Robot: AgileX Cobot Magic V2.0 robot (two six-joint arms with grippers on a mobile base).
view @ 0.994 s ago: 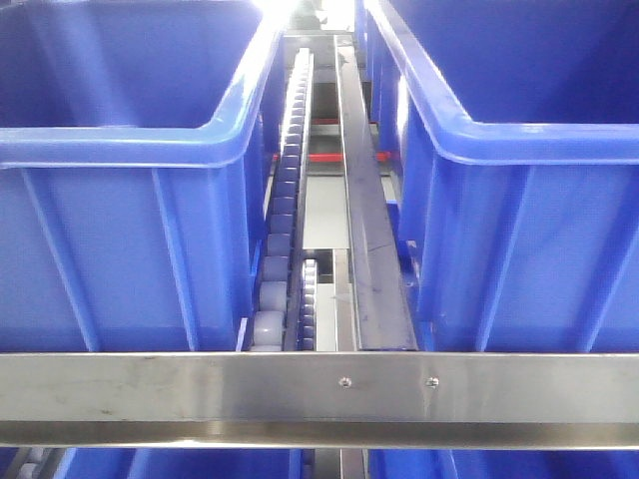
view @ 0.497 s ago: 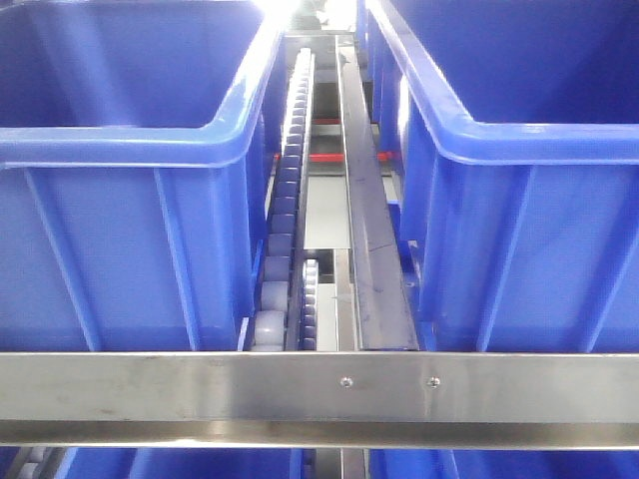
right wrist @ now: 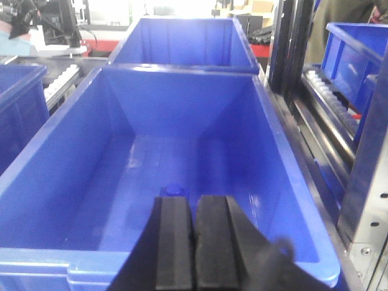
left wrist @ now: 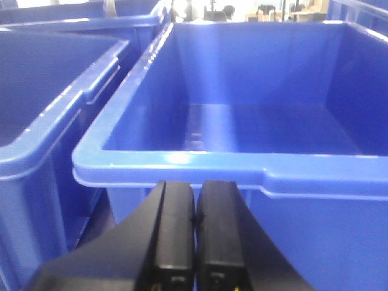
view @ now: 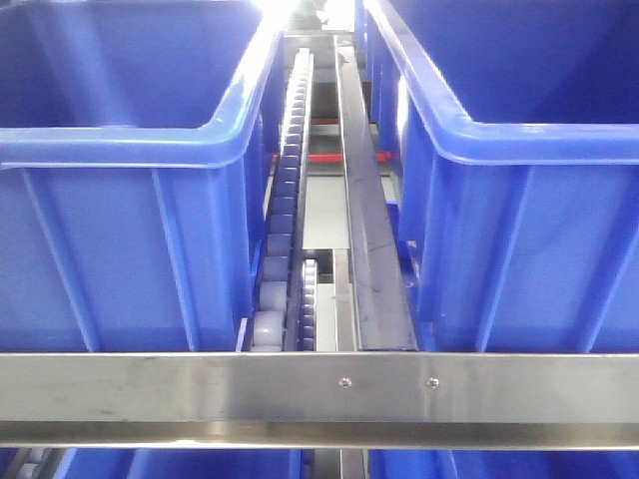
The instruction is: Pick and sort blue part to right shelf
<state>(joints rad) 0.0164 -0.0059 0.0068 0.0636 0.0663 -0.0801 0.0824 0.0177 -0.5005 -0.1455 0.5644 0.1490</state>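
A small round blue part (right wrist: pixel 174 189) lies on the floor of a large blue bin (right wrist: pixel 73 157), just beyond the tips of my right gripper (right wrist: pixel 194 200). The right gripper is shut and empty, above the bin's near rim. My left gripper (left wrist: pixel 195 185) is shut and empty, just in front of the near rim of another blue bin (left wrist: pixel 182 162) whose inside looks bare. In the front view the steel rack's flat front rail (view: pixel 200 387) with two screws spans the bottom, with a grey roller track (view: pixel 285 200) between two blue bins. Neither gripper shows there.
A second blue bin (right wrist: pixel 182 39) stands behind the one with the part. Steel uprights and a roller track (right wrist: pixel 330 100) run along the right. In the left wrist view another blue bin (left wrist: pixel 42 115) sits to the left. A steel divider bar (view: pixel 364 200) runs beside the rollers.
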